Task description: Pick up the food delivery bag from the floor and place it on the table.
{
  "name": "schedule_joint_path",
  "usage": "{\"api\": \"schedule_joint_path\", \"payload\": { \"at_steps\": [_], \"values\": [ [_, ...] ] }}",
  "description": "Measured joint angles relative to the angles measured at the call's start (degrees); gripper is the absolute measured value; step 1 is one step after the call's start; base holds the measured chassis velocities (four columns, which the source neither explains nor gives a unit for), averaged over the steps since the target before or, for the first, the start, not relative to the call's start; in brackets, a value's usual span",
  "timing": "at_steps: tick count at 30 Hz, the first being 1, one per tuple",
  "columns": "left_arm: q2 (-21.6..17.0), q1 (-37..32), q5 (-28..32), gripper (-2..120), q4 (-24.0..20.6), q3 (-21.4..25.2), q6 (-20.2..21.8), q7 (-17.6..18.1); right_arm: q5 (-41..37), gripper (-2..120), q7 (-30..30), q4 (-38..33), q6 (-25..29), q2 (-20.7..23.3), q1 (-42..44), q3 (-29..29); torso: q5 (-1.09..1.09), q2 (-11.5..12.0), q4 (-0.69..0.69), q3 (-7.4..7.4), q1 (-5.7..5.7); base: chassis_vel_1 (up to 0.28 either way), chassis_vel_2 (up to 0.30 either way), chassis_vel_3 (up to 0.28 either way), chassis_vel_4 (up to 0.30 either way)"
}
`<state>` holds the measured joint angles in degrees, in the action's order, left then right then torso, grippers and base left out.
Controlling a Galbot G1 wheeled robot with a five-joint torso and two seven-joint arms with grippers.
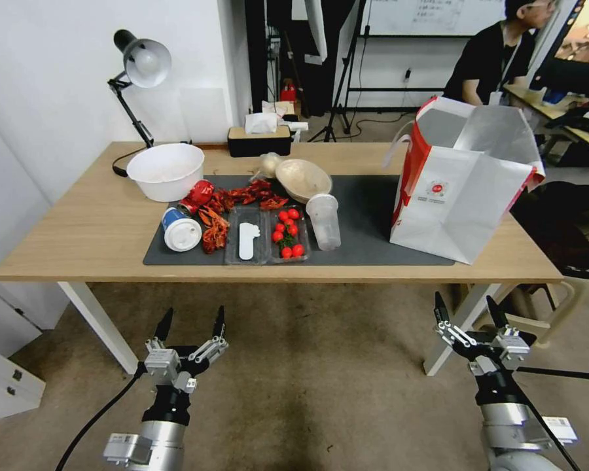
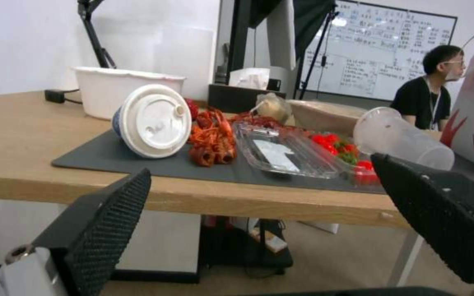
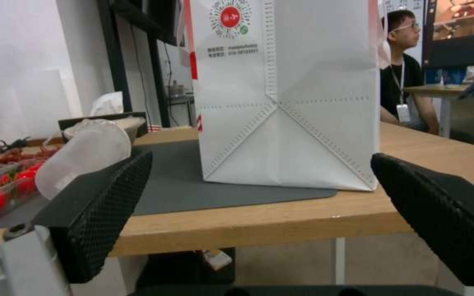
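Held at about tabletop height just short of the table (image 1: pixel 78 242) edge, both the left end effector (image 1: pixel 191 326) and right end effector (image 1: pixel 468 311) have fingers spread, gripping nothing. Beyond the right one, the food delivery bag (image 1: pixel 458 196) stands upright on the table's mat (image 1: pixel 366 216), so placement looks done.

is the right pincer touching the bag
Apart. In the head view the open right pincer sits before the table edge, while the bag stands upright on the tabletop, carpet showing between them.

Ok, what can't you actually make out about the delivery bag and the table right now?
- Food delivery bag: its inside is hidden by its own walls in the head view; its top is cut off in the right wrist view.
- Table: the bag hides the surface behind it.
- Bag's small print: too small to read.
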<state>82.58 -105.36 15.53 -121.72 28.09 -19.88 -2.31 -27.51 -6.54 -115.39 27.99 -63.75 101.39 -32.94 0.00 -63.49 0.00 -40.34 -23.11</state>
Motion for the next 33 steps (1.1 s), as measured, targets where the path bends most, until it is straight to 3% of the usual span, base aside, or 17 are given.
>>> {"api": "schedule_joint_path", "payload": {
  "at_steps": [33],
  "values": [
    [-0.11,-0.02,-0.24,100,0.65,-0.11,-0.65,0.37,-1.37,100,0.81,0.40,-0.25,-0.05,-0.36,0.03,0.00,0.00,0.00,0.00,0.00,0.000,0.000,0.000,0.000]
  ]
}}
